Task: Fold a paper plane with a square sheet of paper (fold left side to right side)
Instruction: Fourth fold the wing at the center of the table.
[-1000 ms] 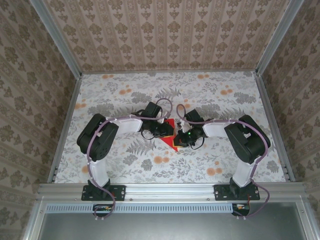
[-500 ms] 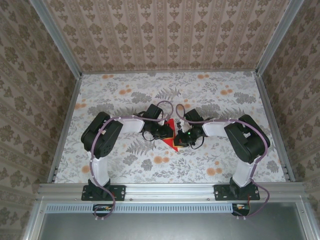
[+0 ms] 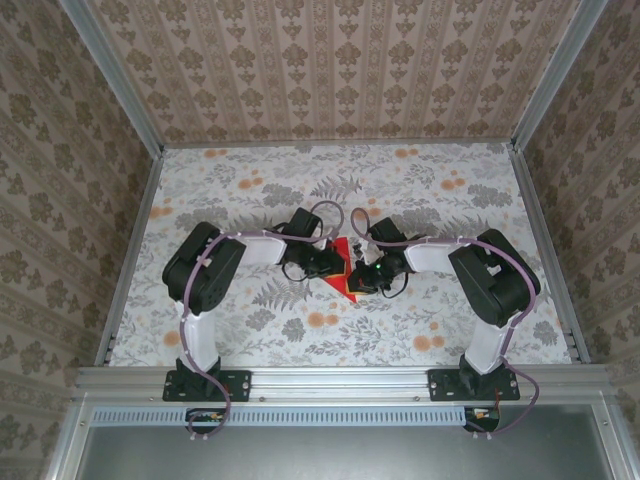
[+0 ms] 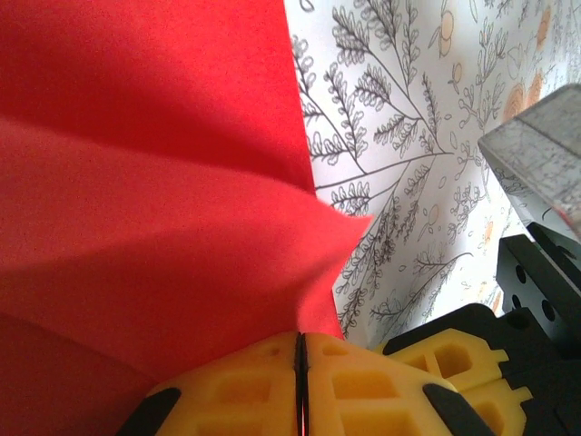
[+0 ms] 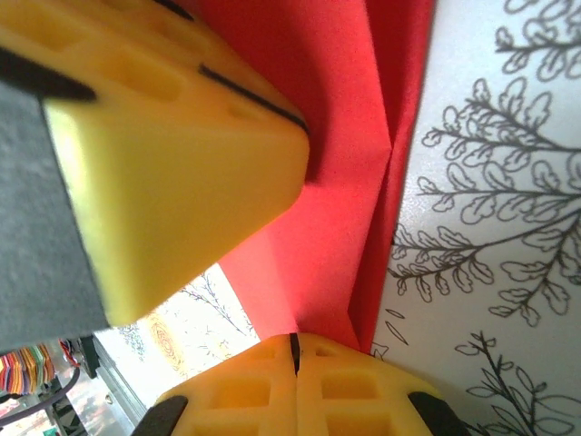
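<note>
Swings left elbow [image 3: 203, 268] inward since earlier, pinches square sheet of paper [image 3: 344, 282] at frame centre with left end effector [image 4: 300, 363] and right end effector [image 5: 292, 363], both clamped on it; mid-fold, next likely needs left edge carried rightward.

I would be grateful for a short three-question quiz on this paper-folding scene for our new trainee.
1. True or false: the red paper sheet lies flat on the floral tabletop, with both grippers clear of it.
2. Pick one. The left gripper is: A) wide open above the paper; B) shut on the paper's edge; C) shut on a cable.
3. In a few words: what does the right gripper grip?

Key:
1. False: the sheet is bowed and creased, and both grippers pinch it.
2. B.
3. The red paper sheet.
</note>
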{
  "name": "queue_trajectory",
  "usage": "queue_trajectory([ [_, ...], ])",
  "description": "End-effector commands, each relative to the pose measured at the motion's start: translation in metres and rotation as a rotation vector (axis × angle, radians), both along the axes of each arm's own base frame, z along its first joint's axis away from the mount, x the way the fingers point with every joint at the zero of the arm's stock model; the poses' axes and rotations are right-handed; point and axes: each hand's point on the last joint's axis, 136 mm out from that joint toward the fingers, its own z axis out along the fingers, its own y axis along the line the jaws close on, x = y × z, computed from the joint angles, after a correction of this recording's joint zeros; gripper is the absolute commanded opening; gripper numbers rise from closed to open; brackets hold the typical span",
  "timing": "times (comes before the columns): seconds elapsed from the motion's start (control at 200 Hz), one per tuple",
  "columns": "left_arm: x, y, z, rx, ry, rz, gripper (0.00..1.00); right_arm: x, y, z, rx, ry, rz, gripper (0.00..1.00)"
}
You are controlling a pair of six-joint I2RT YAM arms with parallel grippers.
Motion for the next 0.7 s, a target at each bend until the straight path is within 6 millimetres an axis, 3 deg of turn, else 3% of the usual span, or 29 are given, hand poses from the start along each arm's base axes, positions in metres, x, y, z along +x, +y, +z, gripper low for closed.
queue_trajectory([
  [0.0,0.025,0.023,-0.027,0.079,-0.042,0.060,0.11,-0.044,-0.052,-0.050,-0.272,0.179,-0.024,0.00],
  [0.695,0.092,0.055,-0.022,0.104,-0.095,0.117,0.11,-0.051,-0.054,-0.050,-0.273,0.195,-0.020,0.00],
])
